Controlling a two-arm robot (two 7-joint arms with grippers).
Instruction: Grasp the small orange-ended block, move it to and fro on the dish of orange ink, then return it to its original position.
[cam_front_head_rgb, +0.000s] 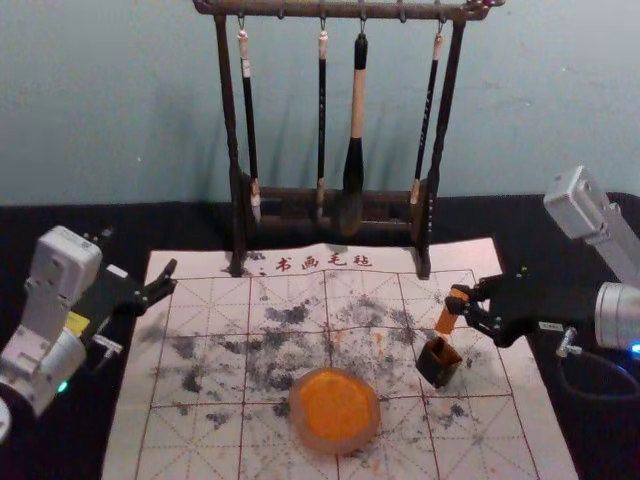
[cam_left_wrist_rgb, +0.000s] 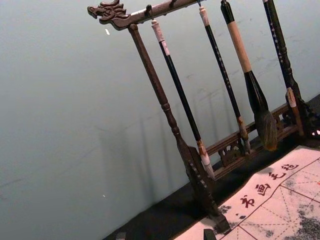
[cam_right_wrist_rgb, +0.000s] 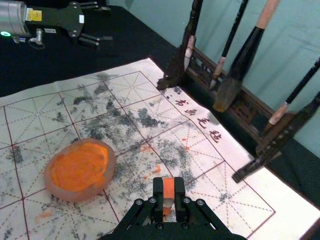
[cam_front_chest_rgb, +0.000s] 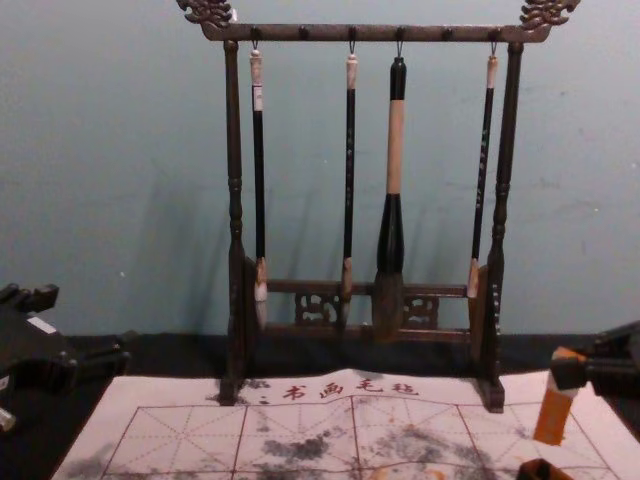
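“Holding the block (cam_front_head_rgb: 446, 319)?”
“Yes, my right gripper (cam_right_wrist_rgb: 169, 188) clamps it, tilted, probably over the box (cam_front_head_rgb: 432, 367) at the dish's (cam_front_head_rgb: 335, 446) two o'clock; depth reads poorly. The left gripper (cam_front_head_rgb: 172, 276) is parked at ten, fingers apart.”
“Risks?”
“Swinging too low toward eight, I could clip the box; an off-centre grip could twist the block under drag.”
“Around?”
“Smudged mat (cam_front_head_rgb: 165, 440), black table (cam_front_head_rgb: 140, 230), rack (cam_front_head_rgb: 228, 100) at twelve, pale wall (cam_front_head_rgb: 120, 110).”

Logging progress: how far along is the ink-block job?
Done: grasp; right gripper is shut on the block.
In hand: block held up near the small dark box, away from the ink dish.
Left: the return, probably into that box. Can't tell whether the ink pass has happened.
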